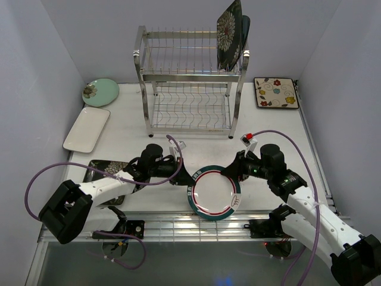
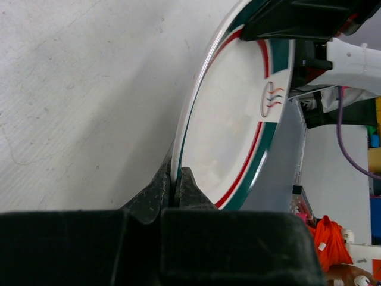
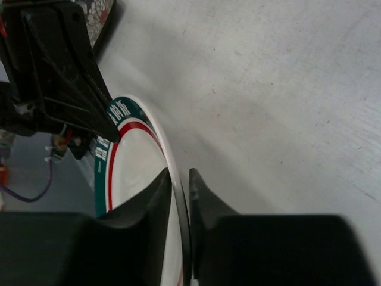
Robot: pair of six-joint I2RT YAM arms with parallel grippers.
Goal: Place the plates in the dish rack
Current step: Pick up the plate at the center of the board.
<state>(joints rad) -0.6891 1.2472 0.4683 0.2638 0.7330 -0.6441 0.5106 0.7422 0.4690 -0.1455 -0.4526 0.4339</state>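
Note:
A round white plate with a teal and red rim [image 1: 214, 193] [image 2: 232, 131] [image 3: 137, 173] is held between both arms near the table's front edge. My left gripper [image 1: 187, 179] [image 2: 177, 176] is shut on its left rim. My right gripper [image 1: 229, 173] [image 3: 180, 179] pinches the upper right rim, one finger on each face. The steel dish rack [image 1: 190, 83] stands at the back centre. A dark floral plate [image 1: 229, 33] stands upright at the right end of its top tier, with another dark plate [image 1: 245, 30] behind it.
A pale green round plate [image 1: 100, 92] and a white rectangular plate [image 1: 87, 128] lie at the far left. A cream flowered square plate [image 1: 275, 92] lies at the back right. A dark floral square plate [image 1: 98, 170] lies under my left arm.

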